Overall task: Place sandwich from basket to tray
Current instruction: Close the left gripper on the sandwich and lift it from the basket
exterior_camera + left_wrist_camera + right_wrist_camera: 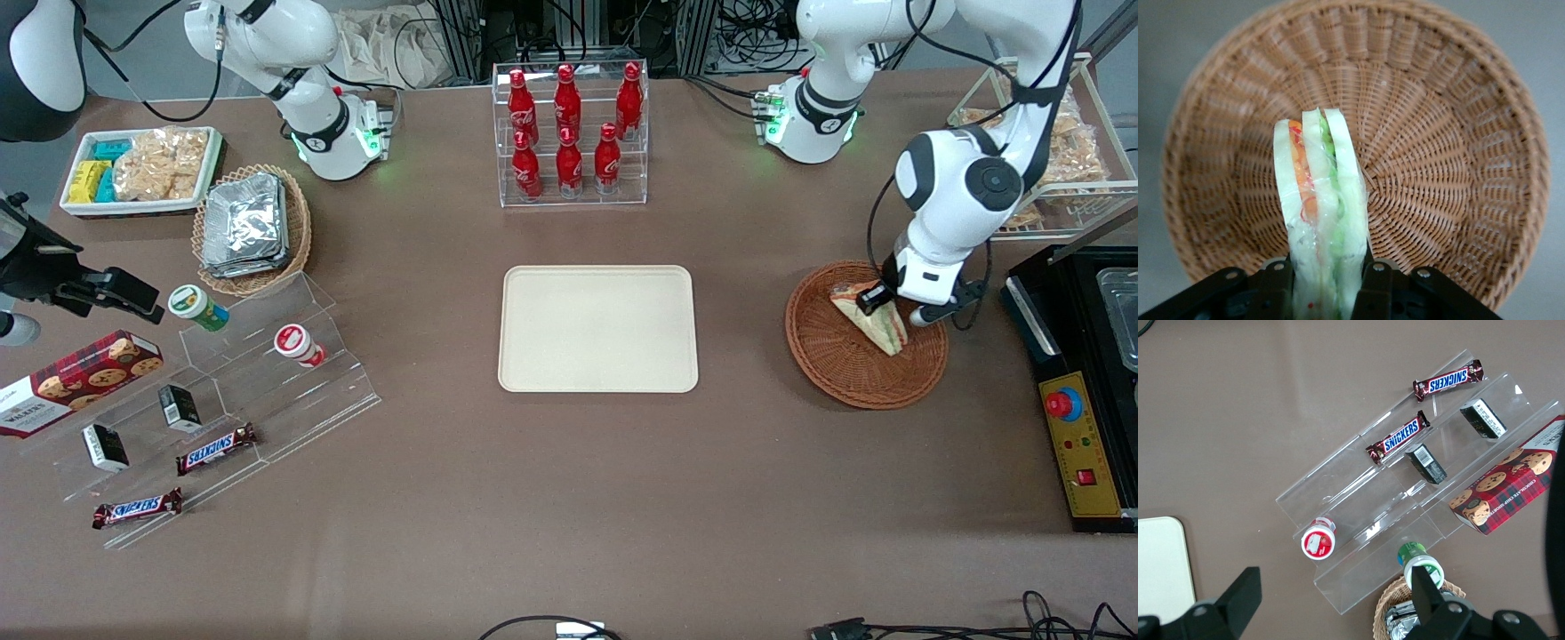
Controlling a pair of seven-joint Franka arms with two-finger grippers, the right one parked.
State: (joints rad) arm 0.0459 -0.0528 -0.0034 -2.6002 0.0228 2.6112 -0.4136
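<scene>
The sandwich (876, 317) is a wrapped wedge with pale bread and green, orange and red filling. It is in the round brown wicker basket (836, 369) toward the working arm's end of the table. My left gripper (893, 311) is in the basket, shut on the sandwich. In the left wrist view the sandwich (1319, 220) stands on edge between the two black fingers (1275, 288), over the basket's woven bottom (1438, 167). The cream-beige tray (597, 327) lies bare at the middle of the table.
A clear rack of red bottles (570, 133) stands farther from the front camera than the tray. A black control box (1080, 400) sits beside the basket. A foil-packet basket (252, 227), a white snack tray (140, 169) and a clear stepped stand with snacks (204, 409) lie toward the parked arm's end.
</scene>
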